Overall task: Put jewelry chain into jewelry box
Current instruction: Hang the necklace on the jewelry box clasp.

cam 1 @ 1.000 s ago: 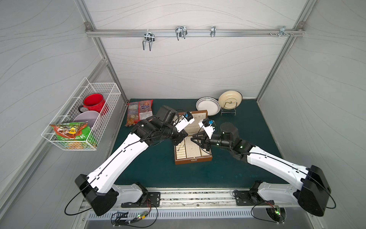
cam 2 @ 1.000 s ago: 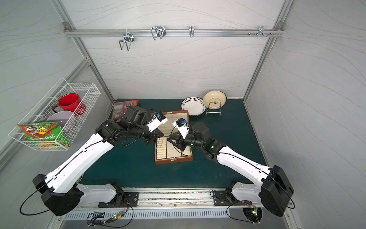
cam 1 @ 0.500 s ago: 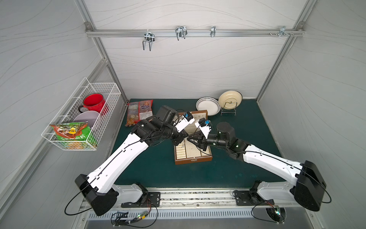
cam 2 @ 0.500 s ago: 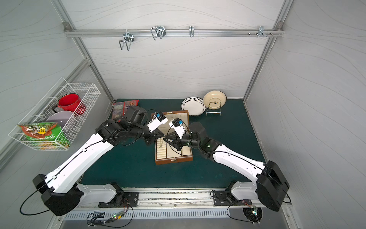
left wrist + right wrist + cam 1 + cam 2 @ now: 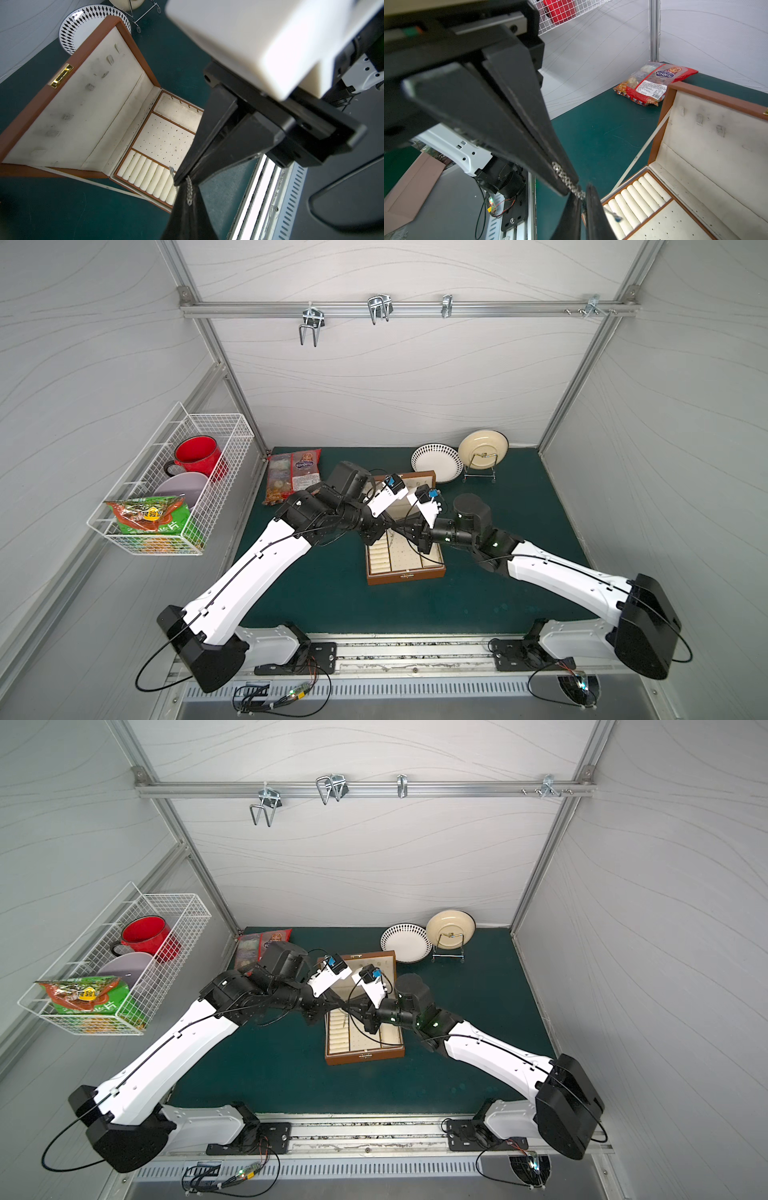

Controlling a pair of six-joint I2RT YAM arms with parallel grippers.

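**Top views.** The box (image 5: 405, 574) (image 5: 365, 1054) stands open at the centre of the frame on the green mat (image 5: 332, 601), with its lid raised toward the back wall. My left gripper (image 5: 388, 526) (image 5: 332, 1004) and my right gripper (image 5: 402, 529) (image 5: 352, 1011) meet tip to tip above the rear of the tray. The chain is too thin to resolve in these views, and I cannot tell the jaw state from here.

**Left wrist view.** My left gripper (image 5: 185, 190) is closed, with the chain (image 5: 188, 192) pinched in the seam between its fingers. My right gripper (image 5: 182, 176) reaches in from the opposite side. Its tip touches mine, and its jaws are still closing on the same chain. One chain end protrudes just past its tip. The ring rolls of the box (image 5: 133, 41) lie directly behind the tips.

**Right wrist view.** My right gripper (image 5: 584, 192) is nearly shut, still closing on the chain (image 5: 564, 176). The links run along the seam of my left gripper (image 5: 571, 186), which is closed on them. The chain is held in the air above the edge of the box (image 5: 664, 116), not in the tray.
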